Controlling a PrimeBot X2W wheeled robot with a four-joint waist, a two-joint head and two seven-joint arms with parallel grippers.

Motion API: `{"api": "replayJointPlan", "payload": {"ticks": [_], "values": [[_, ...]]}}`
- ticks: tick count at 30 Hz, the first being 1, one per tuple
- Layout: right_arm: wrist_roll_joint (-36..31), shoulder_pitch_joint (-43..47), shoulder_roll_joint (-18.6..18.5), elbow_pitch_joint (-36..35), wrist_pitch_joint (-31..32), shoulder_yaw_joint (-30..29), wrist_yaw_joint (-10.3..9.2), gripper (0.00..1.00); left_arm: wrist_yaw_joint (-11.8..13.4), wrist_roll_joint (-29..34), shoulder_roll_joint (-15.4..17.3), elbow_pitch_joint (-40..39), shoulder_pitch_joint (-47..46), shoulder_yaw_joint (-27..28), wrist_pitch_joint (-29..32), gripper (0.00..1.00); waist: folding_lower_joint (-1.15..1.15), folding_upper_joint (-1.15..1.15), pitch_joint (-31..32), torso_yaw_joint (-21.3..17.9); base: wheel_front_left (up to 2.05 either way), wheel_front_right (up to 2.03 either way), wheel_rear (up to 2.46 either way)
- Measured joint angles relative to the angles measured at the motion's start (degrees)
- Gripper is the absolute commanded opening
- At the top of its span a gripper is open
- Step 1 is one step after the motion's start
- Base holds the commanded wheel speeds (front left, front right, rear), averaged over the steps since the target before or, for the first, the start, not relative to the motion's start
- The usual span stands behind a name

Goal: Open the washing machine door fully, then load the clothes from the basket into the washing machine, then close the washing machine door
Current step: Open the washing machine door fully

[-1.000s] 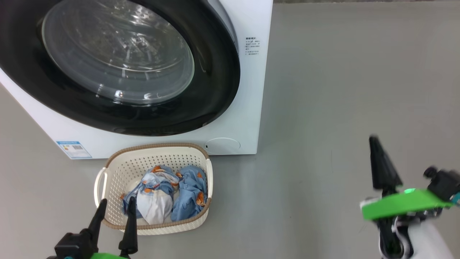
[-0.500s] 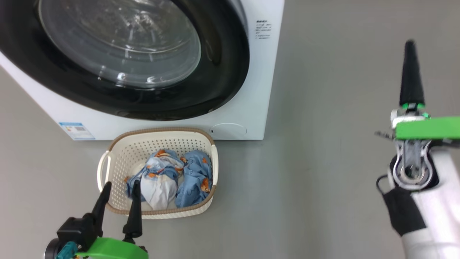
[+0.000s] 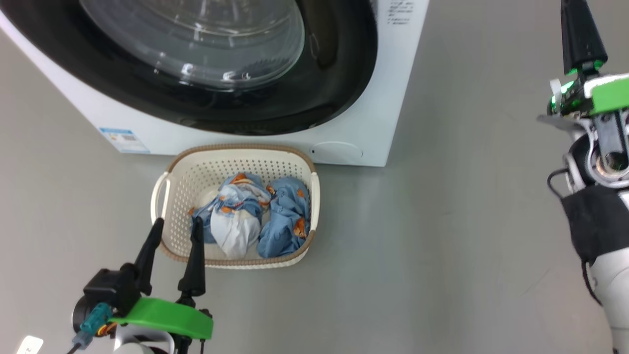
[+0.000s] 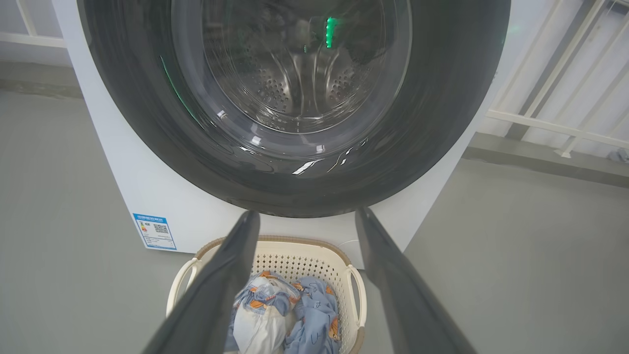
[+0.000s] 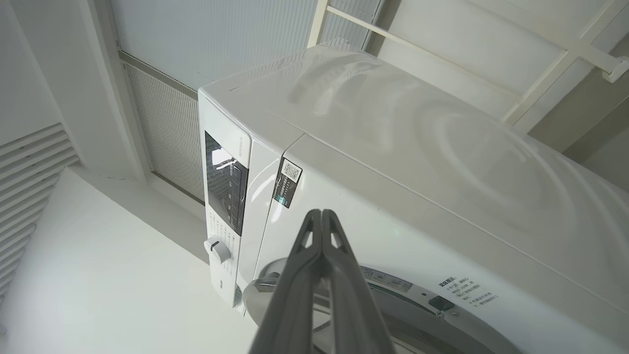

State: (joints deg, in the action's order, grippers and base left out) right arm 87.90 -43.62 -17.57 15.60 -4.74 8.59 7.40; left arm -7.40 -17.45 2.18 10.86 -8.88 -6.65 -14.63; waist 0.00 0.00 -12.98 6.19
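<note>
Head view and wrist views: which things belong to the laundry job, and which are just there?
Job: washing machine door, washing machine, basket, clothes.
Just there: grey floor, white railing, wall vent slats.

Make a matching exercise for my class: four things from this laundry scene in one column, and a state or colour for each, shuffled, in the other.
1 washing machine door
2 basket
3 left claw
4 right claw

A fingers pressed together
B glossy black rim
C fingers spread apart
D holds blue clothes

Pairs: 1-B, 2-D, 3-C, 4-A
</note>
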Motion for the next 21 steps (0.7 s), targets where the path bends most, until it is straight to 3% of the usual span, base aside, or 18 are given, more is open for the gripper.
{"api": "replayJointPlan", "payload": {"ticks": [11,21], "values": [[2.4,-8.68,-3.28,7.38,11.24,2.99,0.0,0.0,0.0,-1.59,-0.09,-0.03,-3.49,-2.25,0.0,1.0,0.0,0.0,-4.76,2.85,0.0,0.0,0.0],[2.93,-14.18,-3.69,13.8,20.75,6.06,0.0,0.0,0.0,-2.13,-0.2,0.01,-5.83,-4.32,0.0,1.0,0.0,0.0,-7.95,4.9,0.0,0.0,0.0]]}}
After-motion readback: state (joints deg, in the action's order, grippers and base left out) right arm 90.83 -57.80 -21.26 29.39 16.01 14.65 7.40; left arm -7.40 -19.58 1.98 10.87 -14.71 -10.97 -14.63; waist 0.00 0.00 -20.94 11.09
